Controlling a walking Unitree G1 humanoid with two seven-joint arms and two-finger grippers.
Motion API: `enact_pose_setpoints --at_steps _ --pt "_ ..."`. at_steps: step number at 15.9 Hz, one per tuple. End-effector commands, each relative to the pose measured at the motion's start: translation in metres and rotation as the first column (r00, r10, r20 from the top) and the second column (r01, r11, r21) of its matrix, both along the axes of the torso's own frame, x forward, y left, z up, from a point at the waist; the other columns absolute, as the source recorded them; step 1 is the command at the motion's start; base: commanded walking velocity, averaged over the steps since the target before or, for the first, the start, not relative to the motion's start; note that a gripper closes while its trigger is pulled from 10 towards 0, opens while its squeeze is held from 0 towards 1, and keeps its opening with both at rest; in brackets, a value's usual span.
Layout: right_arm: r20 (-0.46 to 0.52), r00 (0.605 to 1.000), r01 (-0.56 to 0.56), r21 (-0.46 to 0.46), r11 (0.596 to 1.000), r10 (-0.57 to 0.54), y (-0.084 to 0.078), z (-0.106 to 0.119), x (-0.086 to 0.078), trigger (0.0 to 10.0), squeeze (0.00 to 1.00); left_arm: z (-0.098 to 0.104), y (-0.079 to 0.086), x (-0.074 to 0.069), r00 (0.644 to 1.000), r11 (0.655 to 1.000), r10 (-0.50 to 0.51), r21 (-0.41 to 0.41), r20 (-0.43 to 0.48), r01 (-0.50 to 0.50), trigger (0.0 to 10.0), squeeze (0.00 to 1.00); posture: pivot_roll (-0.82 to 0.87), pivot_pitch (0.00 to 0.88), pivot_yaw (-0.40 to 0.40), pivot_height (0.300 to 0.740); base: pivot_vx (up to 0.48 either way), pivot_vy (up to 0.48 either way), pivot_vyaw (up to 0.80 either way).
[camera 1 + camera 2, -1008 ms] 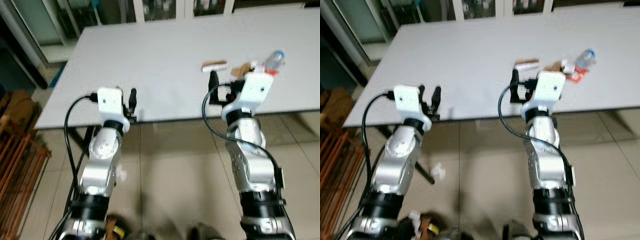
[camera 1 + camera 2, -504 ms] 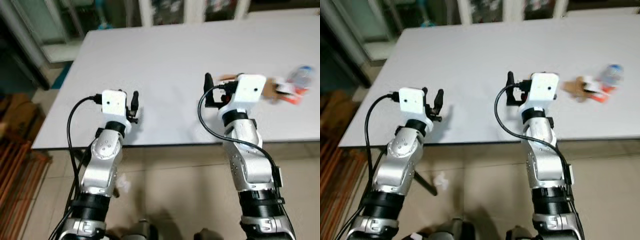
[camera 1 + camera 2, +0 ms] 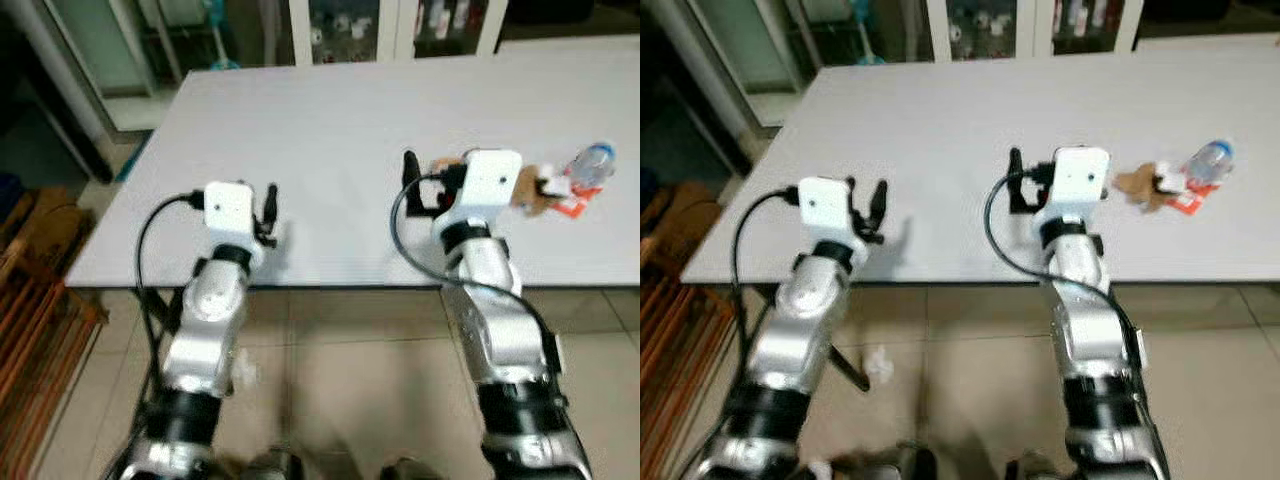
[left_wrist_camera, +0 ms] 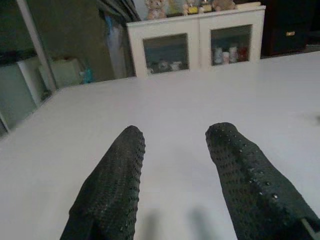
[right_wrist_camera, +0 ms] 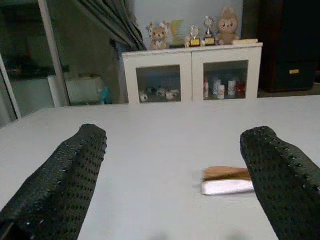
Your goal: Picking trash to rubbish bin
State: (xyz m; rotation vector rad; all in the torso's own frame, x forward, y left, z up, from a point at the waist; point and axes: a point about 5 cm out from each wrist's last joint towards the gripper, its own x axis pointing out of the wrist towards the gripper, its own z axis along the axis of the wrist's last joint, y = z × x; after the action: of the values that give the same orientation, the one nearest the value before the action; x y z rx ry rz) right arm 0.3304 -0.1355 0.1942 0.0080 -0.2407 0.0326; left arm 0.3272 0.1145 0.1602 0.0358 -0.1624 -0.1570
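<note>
Trash lies on the white table [image 3: 330, 120] toward its right side: a clear plastic bottle [image 3: 590, 160], crumpled brown paper [image 3: 527, 190] and a red wrapper [image 3: 570, 207]. A white and brown wrapper [image 5: 227, 181] rests on the tabletop ahead of my right gripper [image 5: 175, 137], which is open wide, holds nothing, and hovers just left of the trash. My left gripper [image 3: 866, 192] is open and holds nothing over the table's near left part, far from the trash.
The table's front edge [image 3: 330, 283] runs just below both wrists. A white cabinet with glass doors [image 5: 192, 75] stands beyond the table. A wooden rack [image 3: 30, 300] stands on the floor at the left, and a crumpled white scrap [image 3: 877, 362] lies on the tiles under the table.
The whole picture has shifted as the camera moved. Both grippers now reach a little farther over the table's near edge. Both stay open and hold nothing.
</note>
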Motion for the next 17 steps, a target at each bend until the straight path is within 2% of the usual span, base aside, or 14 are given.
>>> enact_pose_setpoints --at_steps 1,13,17 --pt "-0.005 1.000 -0.004 -0.002 1.000 0.004 0.0018 0.0004 0.0004 10.0 0.00 0.0008 0.0047 0.0004 1.000 1.000 0.020 0.017 0.002 -0.020 10.0 0.00 0.01 0.134 0.081 0.720 0.251 -0.405 0.66" --pt "-0.040 0.999 -0.008 -0.022 1.000 0.007 0.0032 -0.0060 0.0003 10.0 0.00 0.0009 0.0051 0.0008 1.000 1.000 0.017 0.017 0.001 -0.017 10.0 0.00 0.01 0.121 0.083 0.720 0.265 -0.397 0.66" --pt "-0.055 0.998 0.005 0.026 1.000 -0.003 0.0000 -0.0068 0.0010 10.0 0.00 0.0010 0.0043 0.0006 1.000 1.000 0.014 0.015 0.003 -0.014 10.0 0.00 0.00 0.116 0.084 0.720 0.285 -0.383 0.00"
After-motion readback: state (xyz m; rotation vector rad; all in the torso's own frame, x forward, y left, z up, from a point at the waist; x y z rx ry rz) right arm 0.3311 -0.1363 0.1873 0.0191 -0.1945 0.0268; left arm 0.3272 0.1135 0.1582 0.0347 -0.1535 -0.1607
